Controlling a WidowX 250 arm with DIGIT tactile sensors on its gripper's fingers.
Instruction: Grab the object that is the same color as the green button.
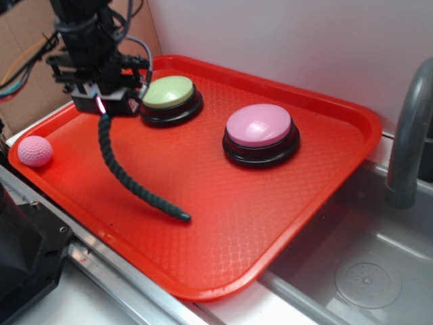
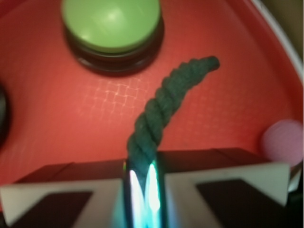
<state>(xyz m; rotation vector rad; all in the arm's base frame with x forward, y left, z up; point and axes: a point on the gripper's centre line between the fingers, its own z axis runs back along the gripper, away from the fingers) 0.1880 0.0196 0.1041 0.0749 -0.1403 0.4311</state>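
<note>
A dark green twisted rope [image 1: 128,179] [image 2: 164,102] hangs from my gripper [image 1: 103,108] [image 2: 142,183], which is shut on its upper end. The rope curves down and to the right, and its free tip rests on the red tray [image 1: 223,223] near the front. The pale green button [image 1: 169,95] [image 2: 111,23] on its black base stands just right of the gripper, at the tray's back left. In the wrist view the rope runs out from between the closed jaws toward the upper right.
A larger pink domed button [image 1: 260,128] stands in the tray's middle right. A small pink ball [image 1: 35,150] [image 2: 285,141] lies at the tray's left corner. A grey sink [image 1: 365,271] with a faucet [image 1: 409,128] is at the right; cardboard and cables stand behind the arm.
</note>
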